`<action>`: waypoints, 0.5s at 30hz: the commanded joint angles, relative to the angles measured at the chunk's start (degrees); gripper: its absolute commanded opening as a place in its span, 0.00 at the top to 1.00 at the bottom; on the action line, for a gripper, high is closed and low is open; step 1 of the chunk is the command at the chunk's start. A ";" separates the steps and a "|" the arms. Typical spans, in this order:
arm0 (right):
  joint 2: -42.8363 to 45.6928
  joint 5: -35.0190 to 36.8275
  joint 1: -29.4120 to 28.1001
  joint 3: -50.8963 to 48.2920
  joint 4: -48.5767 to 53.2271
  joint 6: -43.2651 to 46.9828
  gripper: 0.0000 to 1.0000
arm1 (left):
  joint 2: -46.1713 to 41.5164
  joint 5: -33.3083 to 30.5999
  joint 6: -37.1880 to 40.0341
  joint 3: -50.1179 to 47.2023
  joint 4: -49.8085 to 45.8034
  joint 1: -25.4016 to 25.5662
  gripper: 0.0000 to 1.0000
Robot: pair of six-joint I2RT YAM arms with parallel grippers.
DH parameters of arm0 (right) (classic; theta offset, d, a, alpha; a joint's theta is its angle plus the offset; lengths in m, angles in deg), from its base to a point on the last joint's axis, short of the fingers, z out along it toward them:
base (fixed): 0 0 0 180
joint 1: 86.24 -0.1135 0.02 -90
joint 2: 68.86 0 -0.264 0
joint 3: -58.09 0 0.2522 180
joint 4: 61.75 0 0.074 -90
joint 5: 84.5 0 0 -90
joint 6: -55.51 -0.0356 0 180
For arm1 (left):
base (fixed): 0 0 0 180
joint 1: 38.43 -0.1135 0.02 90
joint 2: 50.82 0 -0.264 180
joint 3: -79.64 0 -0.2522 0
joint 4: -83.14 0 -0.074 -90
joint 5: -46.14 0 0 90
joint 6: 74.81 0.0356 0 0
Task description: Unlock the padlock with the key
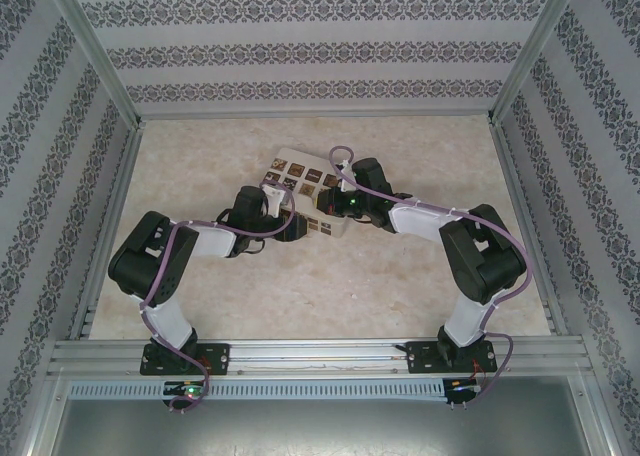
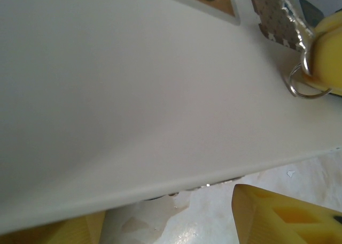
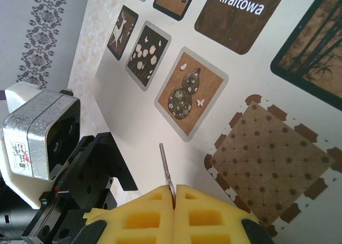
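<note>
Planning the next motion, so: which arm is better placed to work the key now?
Right. The right gripper is shut on the key, blade pointing out over the cream box. The left gripper is open, fingers apart by the box's edge, holding nothing, so it likely suits steadying.

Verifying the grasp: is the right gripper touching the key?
Touching. Right wrist view: the right gripper is shut on the key, its blade poking from the seam between the yellow fingers.
</note>
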 commanded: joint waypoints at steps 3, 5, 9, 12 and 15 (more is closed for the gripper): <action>-0.99 1.55 -1.28 -1.87 5.38 0.00 1.00 | 0.51 -1.87 0.67 -0.05 3.39 1.30 0.37; -1.07 1.63 -1.37 -1.91 5.35 -0.06 1.00 | 0.70 -1.99 0.67 0.18 3.41 1.51 0.38; -1.16 1.72 -1.46 -1.73 5.35 -0.15 1.00 | 0.69 -2.32 0.12 0.07 4.14 1.87 0.40; -1.16 1.80 -1.51 -1.73 5.35 -0.32 1.00 | 0.78 -2.41 -0.96 -0.13 5.32 2.18 0.42; -1.22 1.89 -1.50 -1.62 5.35 -0.39 1.00 | 1.02 -2.64 -1.48 0.01 5.74 2.44 0.43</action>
